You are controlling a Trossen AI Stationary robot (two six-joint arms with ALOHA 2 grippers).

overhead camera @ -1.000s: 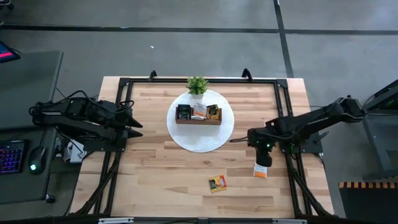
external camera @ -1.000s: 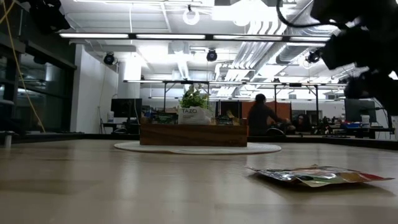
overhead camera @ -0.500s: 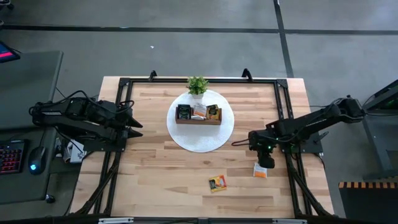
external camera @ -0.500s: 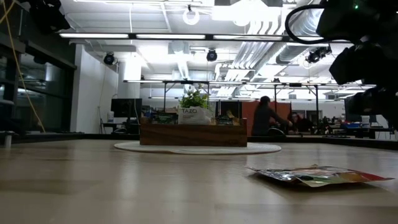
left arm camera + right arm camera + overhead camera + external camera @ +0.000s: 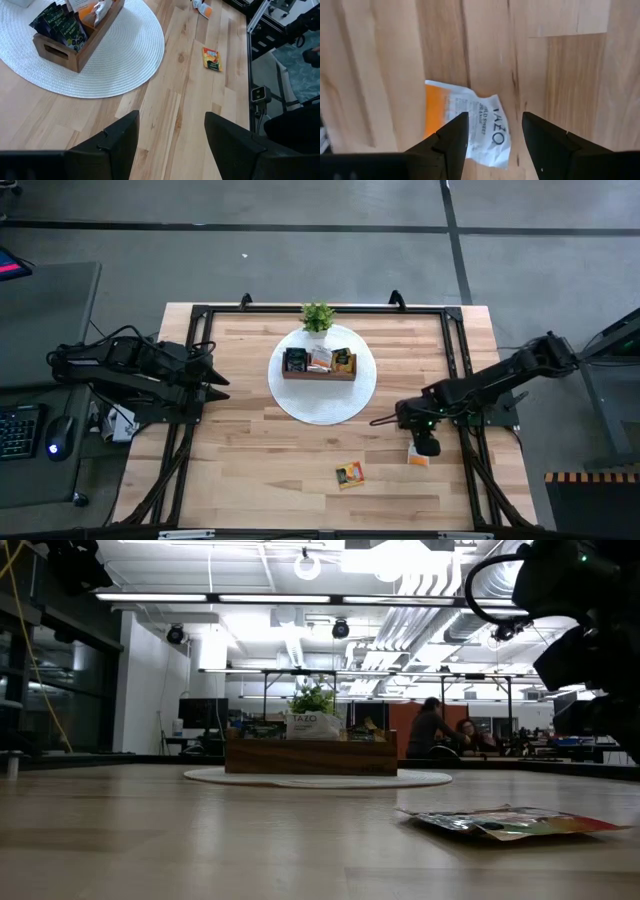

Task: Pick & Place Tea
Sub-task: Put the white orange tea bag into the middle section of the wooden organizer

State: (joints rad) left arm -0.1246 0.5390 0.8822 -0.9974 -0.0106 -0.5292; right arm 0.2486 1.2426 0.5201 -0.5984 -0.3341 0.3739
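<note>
With my right gripper [image 5: 492,137] hanging jaws apart straight over the white-and-orange sachet [image 5: 465,125] near the bench's [image 5: 250,470] right edge, I judge the risk is pinching one crumpled corner, or skidding the flat packet off the edge. My left gripper [image 5: 170,132] waits, jaws apart, at the left side. The high view places a second sachet [image 5: 350,474] at the front and the tray [image 5: 319,370] on its mat [image 5: 300,405]; the low view shows the flat sachet [image 5: 510,823] lying on the wood.

Two loose sachets [image 5: 350,474] on table.
</note>
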